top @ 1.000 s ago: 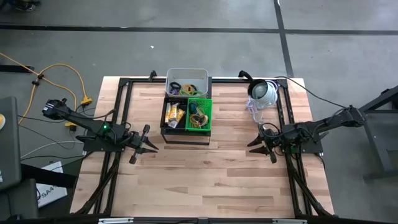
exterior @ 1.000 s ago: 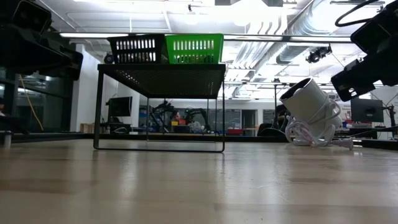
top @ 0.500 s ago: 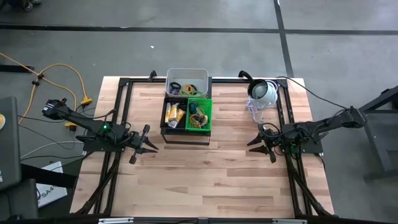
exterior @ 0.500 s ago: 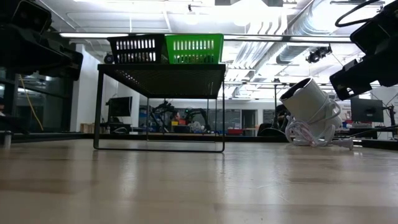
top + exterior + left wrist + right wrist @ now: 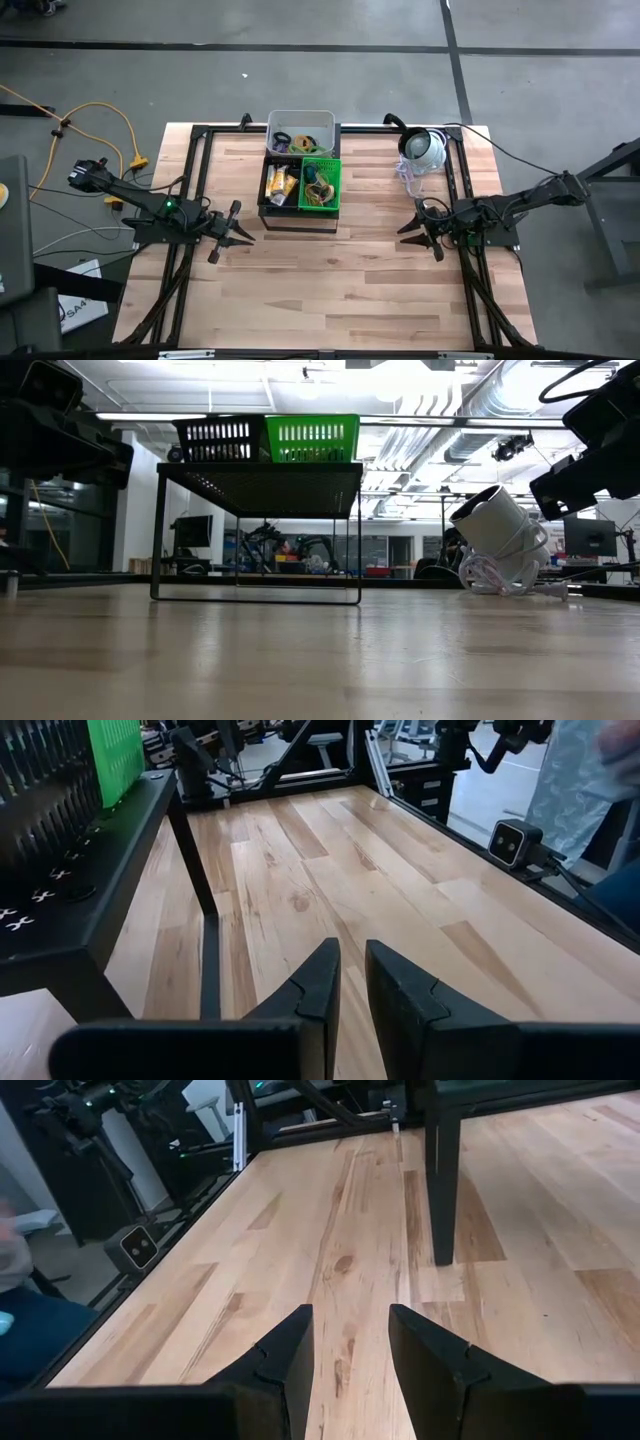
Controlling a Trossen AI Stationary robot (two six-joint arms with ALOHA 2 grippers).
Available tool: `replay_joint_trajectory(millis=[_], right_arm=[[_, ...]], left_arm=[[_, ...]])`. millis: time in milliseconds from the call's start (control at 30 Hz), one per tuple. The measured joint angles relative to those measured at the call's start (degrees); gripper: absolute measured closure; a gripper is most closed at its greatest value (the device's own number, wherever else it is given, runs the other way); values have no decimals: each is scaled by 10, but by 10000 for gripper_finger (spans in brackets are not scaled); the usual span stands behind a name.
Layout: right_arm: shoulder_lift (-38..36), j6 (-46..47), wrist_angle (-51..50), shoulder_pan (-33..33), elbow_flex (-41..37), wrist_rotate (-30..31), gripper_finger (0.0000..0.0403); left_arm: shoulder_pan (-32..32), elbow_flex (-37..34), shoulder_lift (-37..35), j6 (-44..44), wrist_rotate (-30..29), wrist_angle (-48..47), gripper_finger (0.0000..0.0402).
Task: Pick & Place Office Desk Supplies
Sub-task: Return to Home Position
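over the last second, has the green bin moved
No. In the low view the green bin stays at the same spot on the shelf, its side still against the black bin.

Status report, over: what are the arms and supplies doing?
Left gripper open, empty, left of shelf. Right gripper open, empty, right side. Supply bins on shelf. Nothing in the way.

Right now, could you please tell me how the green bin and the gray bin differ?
Colour: the green bin is green, the gray bin pale gray. Size: the gray bin looks wider than the green bin. Contents: the gray bin holds coloured loops, the green bin tangled rubber bands. Place: the gray bin sits behind the green bin, farther from the arms. Both stand open-topped on the black shelf.
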Motion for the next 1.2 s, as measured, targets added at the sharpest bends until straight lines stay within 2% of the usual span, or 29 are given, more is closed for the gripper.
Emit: replay_joint_trajectory(millis=[667, 867, 1000, 1200], right_arm=[[0, 0, 2, 0, 0, 1, 283], [0, 0, 2, 0, 0, 1, 283], [0, 0, 2, 0, 0, 1, 283], [0, 0, 2, 0, 0, 1, 283]], left_arm=[[0, 0, 0, -3, 0, 0, 358], [0, 0, 0, -77, -1, 0, 358], [0, 0, 0, -124, -25, 0, 358], [0, 0, 0, -118, -47, -2, 358]])
